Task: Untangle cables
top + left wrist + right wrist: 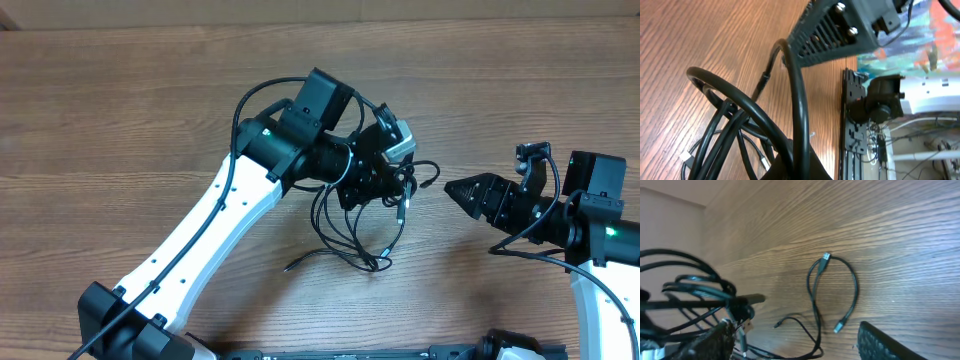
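The cables [352,240] are thin black cords with small plug ends. Part of them is bunched at my left gripper [385,188] above the table's middle, and loops trail down onto the wood below it. In the left wrist view the cables [735,117] arc up into the dark fingers [807,165], which are shut on them. My right gripper [458,189] points left, a short way right of the bundle, open and empty. In the right wrist view its fingers [887,342] frame a loose loop of cable [855,287] on the table, with the raised bundle [695,287] at left.
The wooden table [120,90] spreads out all around. The left arm's white link [215,235] runs from bottom left toward the centre. The right arm's body [600,225] stands at the right edge. A black rail [854,125] and clutter lie beyond the table edge.
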`<state>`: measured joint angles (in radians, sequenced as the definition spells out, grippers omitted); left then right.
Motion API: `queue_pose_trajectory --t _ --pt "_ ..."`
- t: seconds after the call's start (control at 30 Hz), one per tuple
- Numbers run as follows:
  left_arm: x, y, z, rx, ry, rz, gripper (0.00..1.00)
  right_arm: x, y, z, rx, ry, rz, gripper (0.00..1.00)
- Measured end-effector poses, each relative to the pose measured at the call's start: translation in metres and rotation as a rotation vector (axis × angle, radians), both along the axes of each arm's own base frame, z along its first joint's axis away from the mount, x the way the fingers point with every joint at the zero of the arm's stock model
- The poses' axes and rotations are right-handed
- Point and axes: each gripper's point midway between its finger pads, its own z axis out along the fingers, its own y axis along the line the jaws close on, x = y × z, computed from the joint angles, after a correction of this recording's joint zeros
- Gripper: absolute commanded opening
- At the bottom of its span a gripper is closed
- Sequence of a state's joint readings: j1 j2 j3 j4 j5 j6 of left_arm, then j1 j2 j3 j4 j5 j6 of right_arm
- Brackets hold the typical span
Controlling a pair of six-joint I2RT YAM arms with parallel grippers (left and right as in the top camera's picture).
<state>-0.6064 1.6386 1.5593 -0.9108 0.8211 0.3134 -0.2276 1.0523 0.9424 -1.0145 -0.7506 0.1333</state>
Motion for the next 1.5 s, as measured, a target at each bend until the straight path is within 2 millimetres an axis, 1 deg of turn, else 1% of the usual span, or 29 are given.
queue_pose_trajectory --t 0.13,0.27,0.43,0.57,0.87,1.0,1.23,1.43,1.5 --pt "0.003 -0.003 0.003 -0.015 0.001 0.012 0.04 0.001 0.009 0.01 0.059 -0.031 0.035 0.82" --pt "-0.003 -0.011 0.006 -0.027 -0.001 -0.003 0.04 -0.002 0.016 0.017 0.112 -0.045 0.065 0.84" --pt "-0.021 -0.028 0.009 -0.045 -0.016 -0.063 0.04 -0.002 0.02 0.021 0.138 -0.056 0.082 0.84" --pt "-0.033 -0.038 0.011 -0.052 -0.023 -0.1 0.04 -0.002 0.021 0.022 0.144 -0.06 0.086 0.84" --pt "-0.058 -0.052 0.011 -0.057 -0.023 -0.168 0.04 -0.002 0.021 0.023 0.146 -0.062 0.089 0.83" --pt "-0.068 -0.057 0.013 -0.066 -0.022 -0.201 0.04 -0.003 0.021 0.023 0.144 -0.063 0.09 0.82" --pt "-0.085 -0.062 0.014 -0.084 -0.026 -0.267 0.04 -0.003 0.021 0.022 0.141 -0.064 0.092 0.78" --pt "-0.105 -0.069 0.015 -0.097 -0.046 -0.339 0.04 -0.004 0.022 0.023 0.144 -0.063 0.095 0.76" --pt "-0.115 -0.07 0.016 -0.107 -0.032 -0.372 0.04 -0.002 0.019 0.02 0.127 -0.06 0.081 0.76"
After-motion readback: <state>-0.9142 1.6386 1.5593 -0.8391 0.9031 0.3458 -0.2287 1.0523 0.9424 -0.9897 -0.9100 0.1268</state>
